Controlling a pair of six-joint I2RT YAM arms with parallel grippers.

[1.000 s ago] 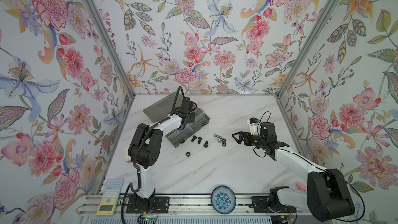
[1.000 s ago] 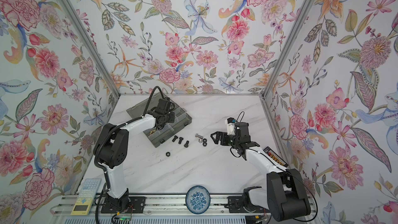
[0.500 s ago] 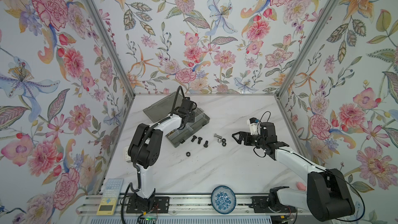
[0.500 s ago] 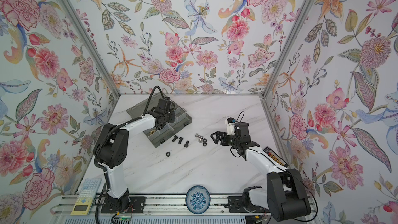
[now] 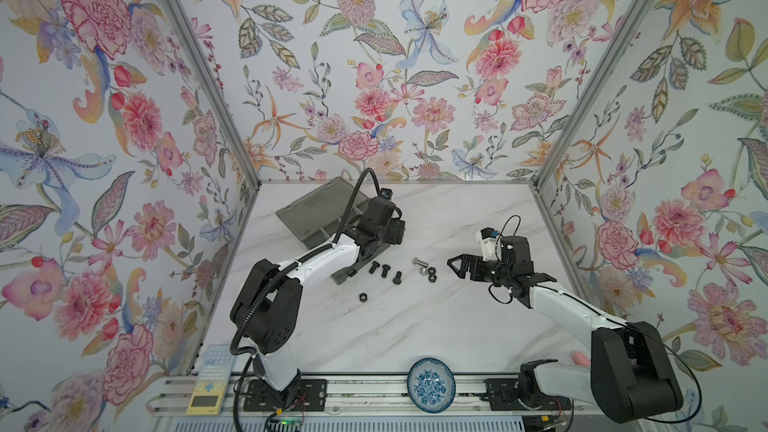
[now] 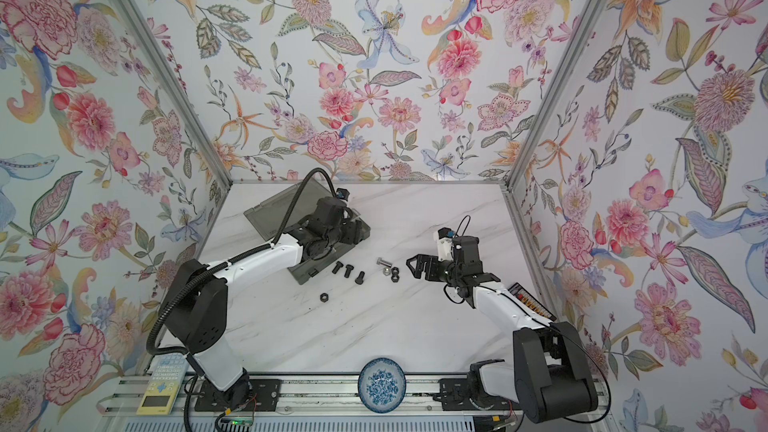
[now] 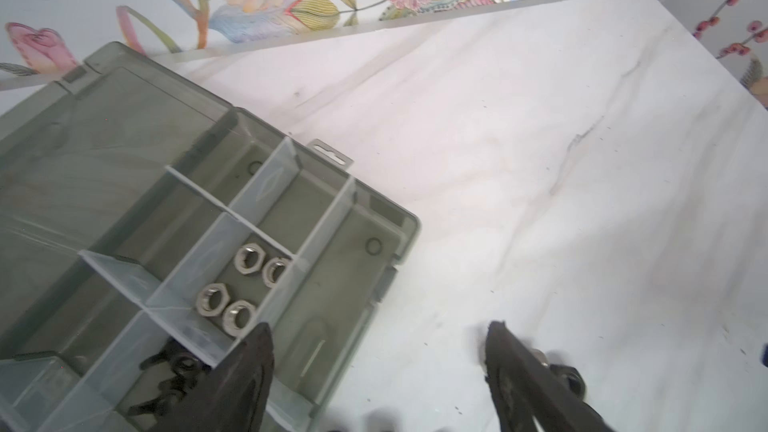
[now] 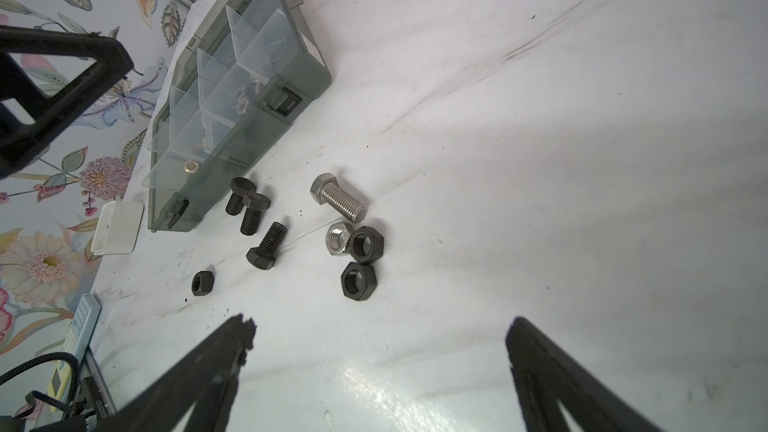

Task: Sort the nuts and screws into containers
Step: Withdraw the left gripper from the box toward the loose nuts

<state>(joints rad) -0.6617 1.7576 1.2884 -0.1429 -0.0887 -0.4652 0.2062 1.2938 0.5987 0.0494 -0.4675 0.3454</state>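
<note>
Screws and nuts were split between box and tabletop. Over on the left, the left claw [image 7: 378, 326] hung spread wide with nothing in it. One fingertip [image 7: 259, 338] was over the smoky grey organizer box [image 7: 386, 209], its partner over the bare marble table [image 7: 540, 160] beside the box. Just ahead of that first fingertip, four silver hex nuts [image 7: 239, 288] lay together in one compartment, and black wing nuts [image 7: 174, 371] sat in the next compartment, off to the finger's side. Beyond the claw, the lid [image 5: 316, 209] lay folded back, flat on the table.

Moving right, into the gap between the two claws: three black bolts [image 8: 253, 218] lay on the table just beside the box's front wall, with a lone black nut [image 8: 203, 283] a little apart from them. Next came the silver bolt [image 8: 338, 197], and bunched near its threaded end were a silver nut [image 8: 340, 238] and two black nuts [image 8: 365, 244] — the silver one touching a black one.

On the right, the right claw [image 8: 378, 322] pointed at that bunch, fingers wide apart and empty. The nearest black nut lay just ahead of its tips, with the bolts and then the box farther out in front.
</note>
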